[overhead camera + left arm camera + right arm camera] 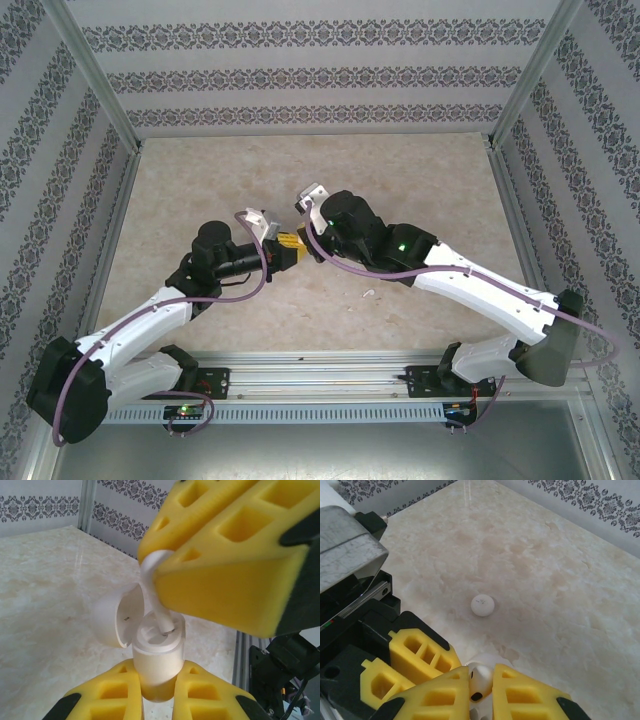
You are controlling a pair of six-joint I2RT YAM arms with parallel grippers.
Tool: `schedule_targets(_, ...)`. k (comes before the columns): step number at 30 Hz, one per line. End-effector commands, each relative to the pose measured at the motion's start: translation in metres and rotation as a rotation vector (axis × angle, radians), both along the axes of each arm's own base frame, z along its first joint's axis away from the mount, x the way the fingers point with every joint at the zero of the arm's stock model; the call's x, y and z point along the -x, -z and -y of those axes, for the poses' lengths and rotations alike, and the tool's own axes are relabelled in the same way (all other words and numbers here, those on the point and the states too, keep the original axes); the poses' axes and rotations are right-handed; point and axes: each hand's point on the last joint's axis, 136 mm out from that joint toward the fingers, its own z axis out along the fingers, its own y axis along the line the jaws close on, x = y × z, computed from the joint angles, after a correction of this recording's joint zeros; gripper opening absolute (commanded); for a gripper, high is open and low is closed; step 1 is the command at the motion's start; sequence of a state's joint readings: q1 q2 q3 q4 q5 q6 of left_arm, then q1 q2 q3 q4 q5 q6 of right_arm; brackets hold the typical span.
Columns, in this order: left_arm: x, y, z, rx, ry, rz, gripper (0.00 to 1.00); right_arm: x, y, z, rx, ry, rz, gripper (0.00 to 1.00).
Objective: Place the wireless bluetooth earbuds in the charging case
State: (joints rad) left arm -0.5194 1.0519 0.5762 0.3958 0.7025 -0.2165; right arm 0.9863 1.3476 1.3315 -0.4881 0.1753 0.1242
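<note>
Left arm (150, 320) is reaching in toward table (200, 170) centre. Left gripper (157, 682) is pinching the case (156, 667) between its yellow fingers (112, 692). The jaws are pressed tight on the lower body and the case is standing upright. The lid (116, 620) is hanging open, swung off to the left of the case mouth in the left wrist view.

Both grippers are meeting tip to tip mid-table in the top view, fingers nearly touching.

Right gripper (481, 682) is coming at the case from above and is pinching an earbud (161, 612), its jaws closed on the bud's head. The stem is pointing down, its end sitting inside the open top of the case. Cannot tell how deep it is seated. In the right wrist view the bud is showing white between the two finger pads (527, 690), with the case just under it.

The small round white piece (483, 605) in the right wrist view is the case's open lid, held up with the case. Right arm (480, 285) is stretching in from the right side.
</note>
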Motion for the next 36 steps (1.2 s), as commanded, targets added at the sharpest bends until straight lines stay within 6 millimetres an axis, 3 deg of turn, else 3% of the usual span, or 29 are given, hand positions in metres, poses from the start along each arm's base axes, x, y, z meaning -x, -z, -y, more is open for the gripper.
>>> schedule_targets(1, 0.008, -0.028, 0.004, 0.048, 0.033, 0.064, 0.00, 0.000, -0.004, -0.004, 0.012, -0.011, 0.021, 0.13)
schedule_targets(24, 0.008, -0.030, 0.002, 0.044, 0.019, 0.074, 0.00, 0.007, 0.003, 0.011, 0.062, -0.021, 0.023, 0.12)
schedule_targets(36, 0.007, -0.032, 0.002, 0.044, 0.017, 0.077, 0.00, 0.012, 0.013, 0.006, 0.073, -0.056, -0.006, 0.12)
